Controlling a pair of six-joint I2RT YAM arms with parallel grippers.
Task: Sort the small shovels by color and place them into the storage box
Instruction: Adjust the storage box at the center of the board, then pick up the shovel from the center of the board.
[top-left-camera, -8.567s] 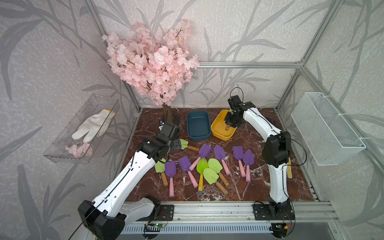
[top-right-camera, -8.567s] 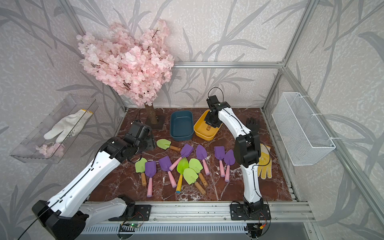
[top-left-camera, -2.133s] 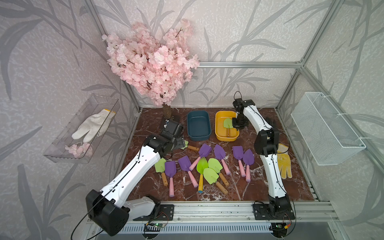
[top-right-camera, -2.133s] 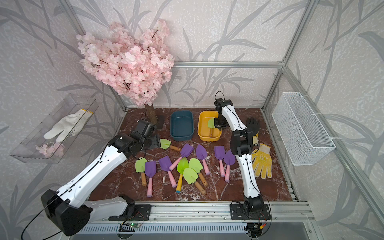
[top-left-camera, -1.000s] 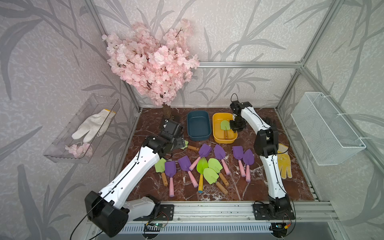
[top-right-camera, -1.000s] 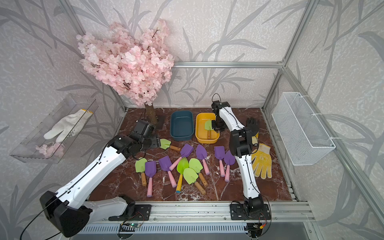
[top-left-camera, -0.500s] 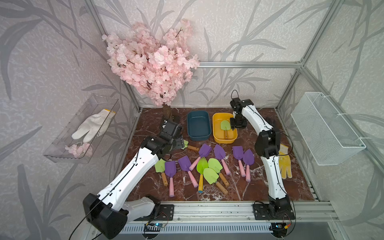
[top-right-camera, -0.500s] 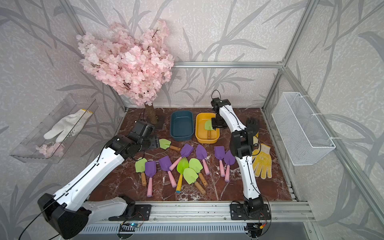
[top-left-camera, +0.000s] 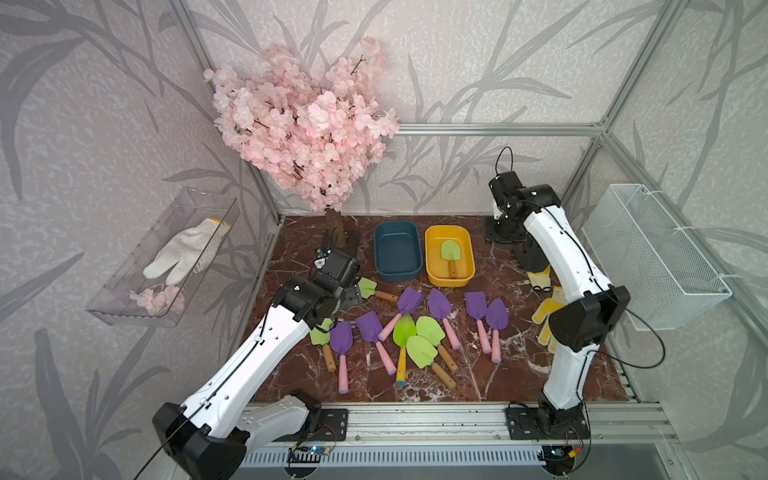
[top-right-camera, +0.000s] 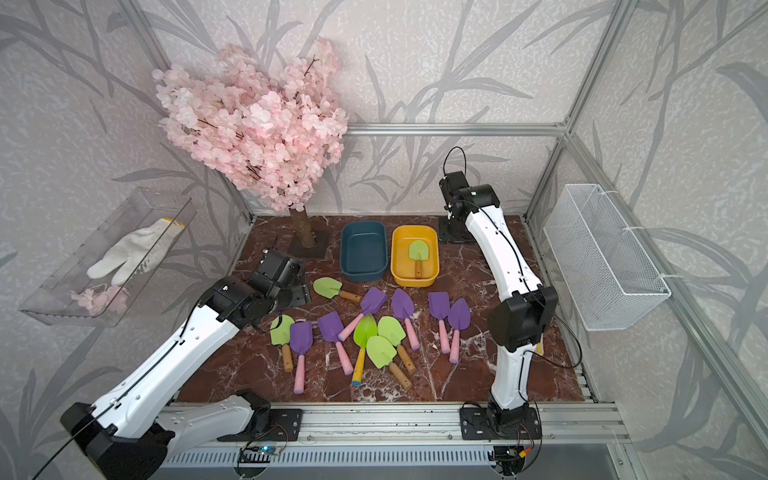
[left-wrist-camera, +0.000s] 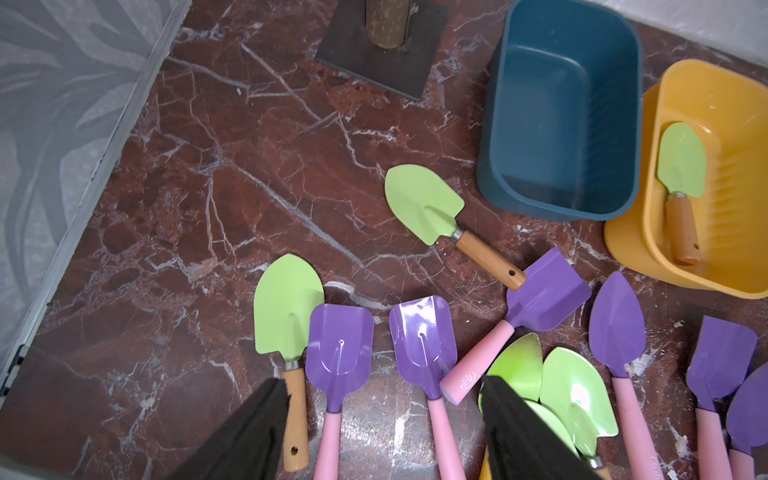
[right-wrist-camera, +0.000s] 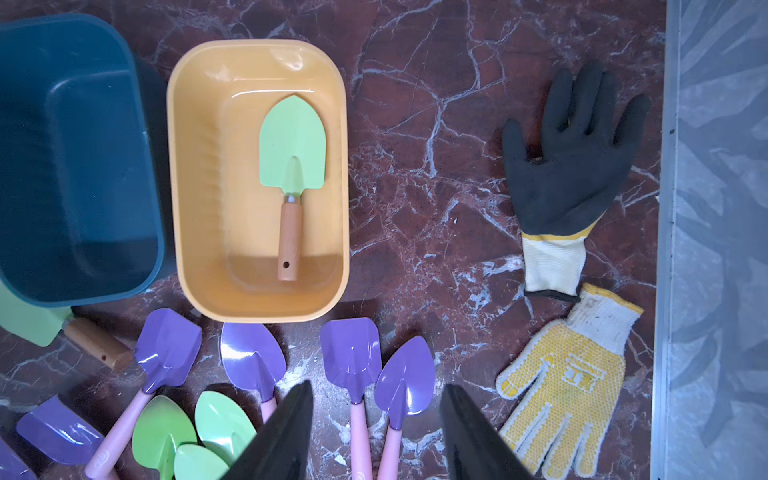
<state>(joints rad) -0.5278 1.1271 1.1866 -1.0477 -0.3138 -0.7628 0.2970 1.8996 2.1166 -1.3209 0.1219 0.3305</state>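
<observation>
A green shovel with a wooden handle (top-left-camera: 449, 251) (right-wrist-camera: 292, 145) lies flat in the yellow storage box (top-left-camera: 430, 249) (right-wrist-camera: 187, 166). The blue storage box (top-left-camera: 380, 249) beside it holds nothing. Several purple shovels with pink handles (top-left-camera: 476, 305) and green shovels (top-left-camera: 422, 351) lie scattered on the marble in front. My right gripper (top-left-camera: 498, 232) (right-wrist-camera: 376, 390) hangs open and empty, high behind and to the right of the yellow box. My left gripper (top-left-camera: 353, 293) (left-wrist-camera: 384, 384) is open and empty, next to a lone green shovel (top-left-camera: 368, 287) (left-wrist-camera: 424, 203).
A black glove (right-wrist-camera: 569, 166) and a yellow glove (right-wrist-camera: 565, 390) lie at the table's right edge. A pink blossom tree (top-left-camera: 307, 124) stands at the back left on a dark base (left-wrist-camera: 382, 45). A wire basket (top-left-camera: 652, 253) and a clear shelf (top-left-camera: 124, 307) with a white glove hang on the side walls.
My right gripper has opened and let the green shovel go into the yellow box, then lifted away towards the back right. The left gripper has barely moved.
</observation>
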